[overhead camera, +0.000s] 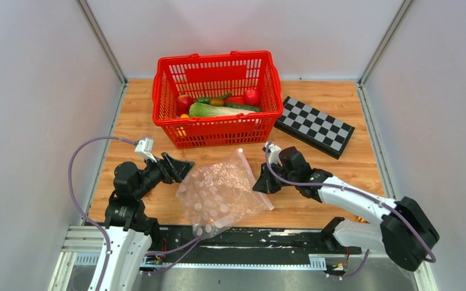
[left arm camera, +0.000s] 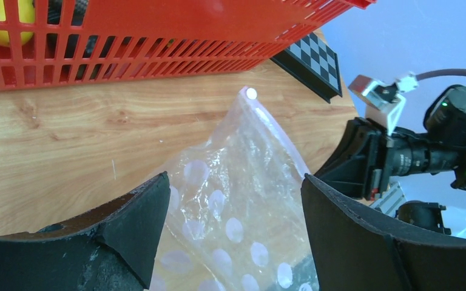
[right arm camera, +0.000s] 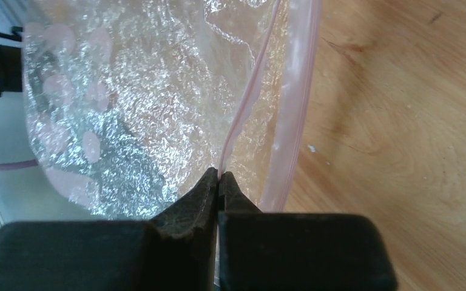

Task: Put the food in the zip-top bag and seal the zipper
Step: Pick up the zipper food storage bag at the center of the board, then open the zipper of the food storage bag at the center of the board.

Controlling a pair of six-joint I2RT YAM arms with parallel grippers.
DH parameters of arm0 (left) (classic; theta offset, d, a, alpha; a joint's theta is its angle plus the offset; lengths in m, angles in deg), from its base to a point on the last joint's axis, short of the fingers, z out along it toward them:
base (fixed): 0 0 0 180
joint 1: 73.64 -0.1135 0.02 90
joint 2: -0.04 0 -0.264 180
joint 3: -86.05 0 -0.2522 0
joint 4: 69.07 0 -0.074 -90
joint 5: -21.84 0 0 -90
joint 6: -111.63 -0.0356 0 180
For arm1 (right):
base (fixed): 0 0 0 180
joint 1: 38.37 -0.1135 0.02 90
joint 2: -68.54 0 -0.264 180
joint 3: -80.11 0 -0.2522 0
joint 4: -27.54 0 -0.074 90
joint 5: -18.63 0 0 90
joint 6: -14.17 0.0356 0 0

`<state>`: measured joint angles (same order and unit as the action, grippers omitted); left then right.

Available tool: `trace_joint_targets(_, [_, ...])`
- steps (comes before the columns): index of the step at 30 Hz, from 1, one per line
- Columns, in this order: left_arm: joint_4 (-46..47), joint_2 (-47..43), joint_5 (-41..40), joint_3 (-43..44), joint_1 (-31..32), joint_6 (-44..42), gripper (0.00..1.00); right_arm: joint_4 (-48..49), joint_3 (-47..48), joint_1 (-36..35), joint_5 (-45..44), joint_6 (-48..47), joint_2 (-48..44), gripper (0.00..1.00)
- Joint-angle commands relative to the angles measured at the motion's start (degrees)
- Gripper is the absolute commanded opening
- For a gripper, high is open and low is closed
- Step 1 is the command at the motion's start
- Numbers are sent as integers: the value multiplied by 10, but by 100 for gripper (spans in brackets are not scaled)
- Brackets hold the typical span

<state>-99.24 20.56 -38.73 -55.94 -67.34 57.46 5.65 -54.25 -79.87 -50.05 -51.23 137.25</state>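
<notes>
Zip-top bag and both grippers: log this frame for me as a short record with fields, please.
zip-top bag: on the table between the arms, no food seen inside
zipper: its two strips stand apart in the right wrist view, unsealed
right gripper: shut on one strip at the bag's mouth
left gripper: open, at the bag's opposite edge, not gripping
food: in the red basket
checkered board: right of the basket

Bright, even light from above, soft shadows. Glare sparkles on the crinkly bag (right arm camera: 145, 109) in the right wrist view; its near foreground blurs.
</notes>
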Motion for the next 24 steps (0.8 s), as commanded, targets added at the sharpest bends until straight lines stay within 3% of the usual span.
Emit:
trace_joint_targets(1, [37,-9,-3,-3,7,10,87,43,-20,-10,47,-21,-75,0])
trace_joint_targets(4, [27,-8,-49,0,58,15,84,43,-29,-11,65,-21,-113,0])
trace_joint_targets(7, [-36,-18,-196,21,175,-15,81,39,-31,-12,74,-20,-138,0])
trace_joint_targets(10, [-22,-13,-288,26,292,0,77,38,-31,-16,74,-19,-155,0])
trace_joint_targets(15, [-29,74,-454,74,476,-17,75,24,-19,-22,76,-23,-164,0])
trace_joint_targets(18, [14,123,-465,93,525,-24,75,26,-23,-25,79,-18,-174,0])
trace_joint_targets(24, [73,236,-403,127,544,-25,77,48,-31,-29,85,5,-209,0])
